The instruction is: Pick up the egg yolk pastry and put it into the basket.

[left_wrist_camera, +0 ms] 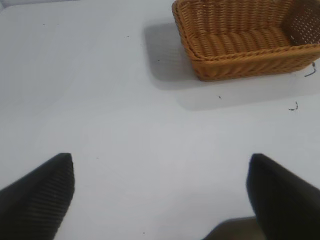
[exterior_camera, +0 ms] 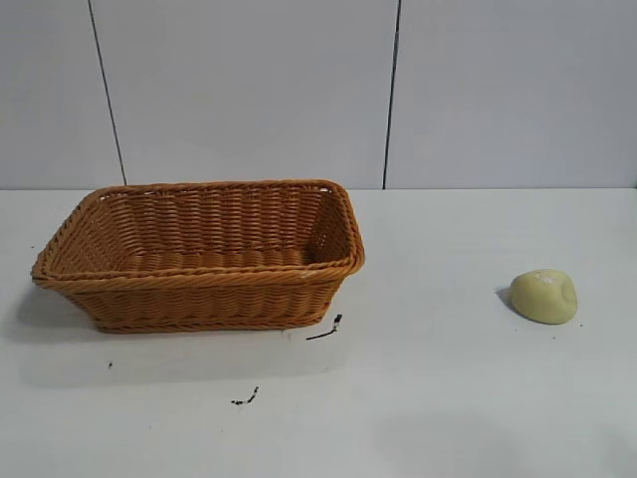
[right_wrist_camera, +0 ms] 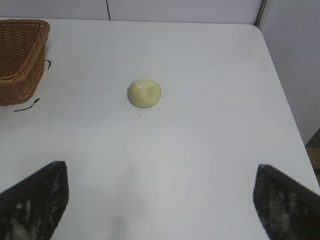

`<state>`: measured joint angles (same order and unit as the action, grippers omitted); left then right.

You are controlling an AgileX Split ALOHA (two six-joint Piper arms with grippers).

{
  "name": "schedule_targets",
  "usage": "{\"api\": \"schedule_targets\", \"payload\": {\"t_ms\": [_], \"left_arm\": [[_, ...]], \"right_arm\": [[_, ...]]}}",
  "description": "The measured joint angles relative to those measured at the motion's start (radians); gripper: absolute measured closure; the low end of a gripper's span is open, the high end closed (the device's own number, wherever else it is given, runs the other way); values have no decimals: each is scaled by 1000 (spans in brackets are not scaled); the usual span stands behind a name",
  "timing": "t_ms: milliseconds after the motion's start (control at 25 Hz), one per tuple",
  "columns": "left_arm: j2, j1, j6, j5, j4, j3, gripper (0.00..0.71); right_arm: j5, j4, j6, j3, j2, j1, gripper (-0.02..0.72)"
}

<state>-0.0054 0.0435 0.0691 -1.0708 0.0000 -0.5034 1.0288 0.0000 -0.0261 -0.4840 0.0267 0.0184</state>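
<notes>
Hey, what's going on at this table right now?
Nothing is being handled yet. The egg yolk pastry sits alone on the white table, well apart from the empty basket. The right end effector is wide open and faces the pastry from a distance. The left end effector is also open, over bare table with the basket farther off. The pick-up has not started.

2 pairs of black, wedge-shaped fingers (left_wrist_camera: 45, 195), smooth-looking on the left gripper, white-speckled (right_wrist_camera: 35, 205) on the right
</notes>
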Motion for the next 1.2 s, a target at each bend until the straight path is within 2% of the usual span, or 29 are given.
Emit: {"api": "schedule_targets", "payload": {"t_ms": [520,800,1000,1200], "left_arm": [[0,0,0,0,0,0,15],[0,0,0,0,0,0,15],[0,0,0,0,0,0,15],[0,0,0,0,0,0,15]], "right_arm": [[0,0,0,-13,42,0,10],[-22,0,0,-133,320,0,10],[-83,7,0,-262,567,0,10],[-90,7,0,-397,838,0,10]]}}
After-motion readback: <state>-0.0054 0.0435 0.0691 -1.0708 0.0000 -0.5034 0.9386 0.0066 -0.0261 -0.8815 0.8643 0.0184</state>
